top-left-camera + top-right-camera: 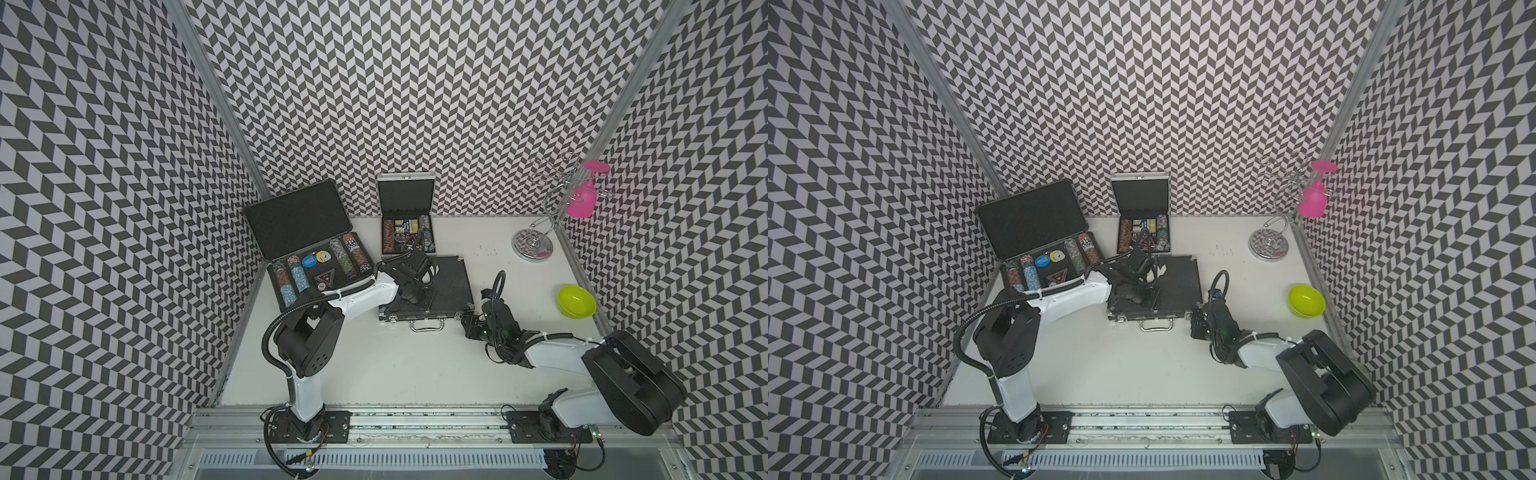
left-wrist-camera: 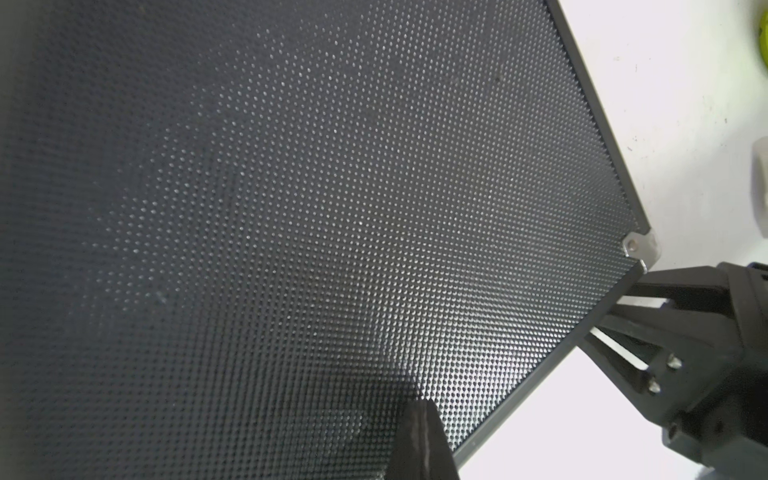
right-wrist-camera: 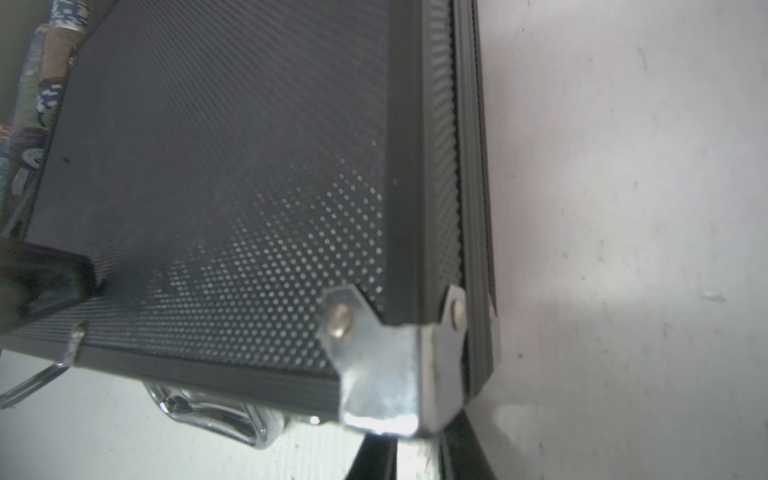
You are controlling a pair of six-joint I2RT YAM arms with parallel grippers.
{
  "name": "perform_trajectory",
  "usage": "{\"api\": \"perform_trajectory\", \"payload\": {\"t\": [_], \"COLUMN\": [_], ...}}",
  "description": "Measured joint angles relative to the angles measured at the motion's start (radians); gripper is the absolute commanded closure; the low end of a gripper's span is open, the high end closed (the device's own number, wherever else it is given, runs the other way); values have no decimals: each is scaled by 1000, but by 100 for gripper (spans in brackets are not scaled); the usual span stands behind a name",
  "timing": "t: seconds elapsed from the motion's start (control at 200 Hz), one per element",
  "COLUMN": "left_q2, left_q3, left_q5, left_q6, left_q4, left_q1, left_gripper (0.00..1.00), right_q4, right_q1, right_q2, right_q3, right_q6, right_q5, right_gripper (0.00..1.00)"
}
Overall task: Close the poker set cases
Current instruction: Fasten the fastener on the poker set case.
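Note:
The medium black case point(image 1: 451, 286) with silver fittings lies flat and closed at the table's centre, its chrome handle point(image 1: 427, 325) facing the front. My left gripper point(image 1: 409, 293) is shut, and its tips point(image 2: 419, 440) press on the dimpled lid point(image 2: 291, 208). At the case's front right corner is my right gripper point(image 1: 465, 320), its fingers slightly apart. The silver corner fitting point(image 3: 386, 365) hides their tips. At the left the large black plastic case point(image 1: 299, 220) stands open with chips showing. Behind the middle, the small silver case point(image 1: 405, 195) is open too.
A lime green bowl point(image 1: 577, 301) sits near the right wall. A chrome glass rack point(image 1: 534, 245) stands at the back right with a pink glass point(image 1: 582, 199) hanging from it. Patterned walls close in the table on three sides.

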Motion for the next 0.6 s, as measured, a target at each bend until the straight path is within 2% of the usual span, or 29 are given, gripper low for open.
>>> {"api": "perform_trajectory", "payload": {"t": [0.22, 0.405, 0.596], "left_q2": [-6, -6, -6], "left_q3": [-8, -8, -8], "left_q5": [3, 3, 3], "left_q6": [-1, -1, -1], "left_q4": [2, 5, 6], "left_q1": [-1, -1, 0], "left_gripper": [100, 100, 100], "right_q4": [-46, -35, 103], "right_q1": [-5, -6, -8], "right_q2": [-58, -61, -99], "right_q3": [-25, -35, -143], "right_q6": [39, 73, 208], "right_q5": [31, 14, -66], "right_gripper": [78, 84, 91]}}
